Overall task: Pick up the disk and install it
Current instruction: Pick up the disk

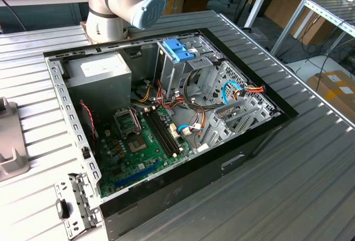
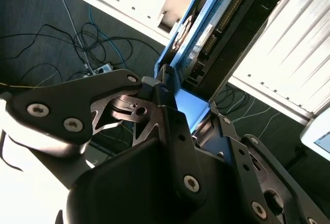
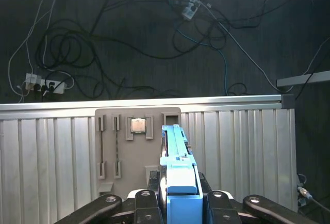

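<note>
In both wrist views my gripper [image 3: 178, 195] [image 2: 167, 97] is shut on the disk [image 3: 176, 152] [image 2: 206, 33], a flat silver-grey drive with a blue plastic bracket. The first wrist view sees the disk edge-on, sticking out from between the black fingers [image 3: 147, 198] over the ribbed metal table [image 3: 51, 152]. Held in the air, it hangs above a grey fixture plate [image 3: 135, 152]. The open computer case [image 1: 260, 127] lies in the middle of the exterior view, with its drive cage [image 1: 183, 66] at the far side.
The arm's base [image 1: 111, 8] stands behind the case. Inside the case are a grey power-supply box [image 1: 100, 71], a green motherboard [image 1: 138, 146], loose cables and a blue latch [image 1: 178, 49]. The fixture plate carries a small chip [image 3: 137, 125]. Cables lie on the dark floor [image 3: 154, 38].
</note>
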`<state>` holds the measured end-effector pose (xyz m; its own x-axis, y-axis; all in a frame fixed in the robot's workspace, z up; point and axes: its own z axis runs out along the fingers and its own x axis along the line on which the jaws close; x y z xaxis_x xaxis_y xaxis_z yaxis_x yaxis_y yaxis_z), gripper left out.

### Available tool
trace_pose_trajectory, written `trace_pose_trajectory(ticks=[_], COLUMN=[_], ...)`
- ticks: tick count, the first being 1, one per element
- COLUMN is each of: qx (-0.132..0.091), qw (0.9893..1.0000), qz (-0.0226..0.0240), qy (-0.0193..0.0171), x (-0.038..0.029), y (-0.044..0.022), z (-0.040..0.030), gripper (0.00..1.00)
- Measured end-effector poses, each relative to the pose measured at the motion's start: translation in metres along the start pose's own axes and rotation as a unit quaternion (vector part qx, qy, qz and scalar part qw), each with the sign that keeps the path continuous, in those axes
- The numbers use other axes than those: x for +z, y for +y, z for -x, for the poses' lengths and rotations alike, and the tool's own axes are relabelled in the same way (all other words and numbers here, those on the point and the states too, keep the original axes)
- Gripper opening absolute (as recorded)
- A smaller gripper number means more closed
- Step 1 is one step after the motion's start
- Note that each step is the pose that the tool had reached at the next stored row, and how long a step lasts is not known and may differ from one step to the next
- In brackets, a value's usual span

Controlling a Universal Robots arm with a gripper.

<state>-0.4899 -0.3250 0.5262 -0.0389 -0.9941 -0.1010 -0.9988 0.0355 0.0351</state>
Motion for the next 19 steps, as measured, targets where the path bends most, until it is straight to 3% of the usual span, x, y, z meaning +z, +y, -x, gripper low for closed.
trace_pose_trajectory(ticks=[19], qx=[0.0], qw=[1.0], qz=[0.0], qy=[0.0], x=[-0.0007], y=[-0.0009], z=[-0.0071], gripper=[0.37])
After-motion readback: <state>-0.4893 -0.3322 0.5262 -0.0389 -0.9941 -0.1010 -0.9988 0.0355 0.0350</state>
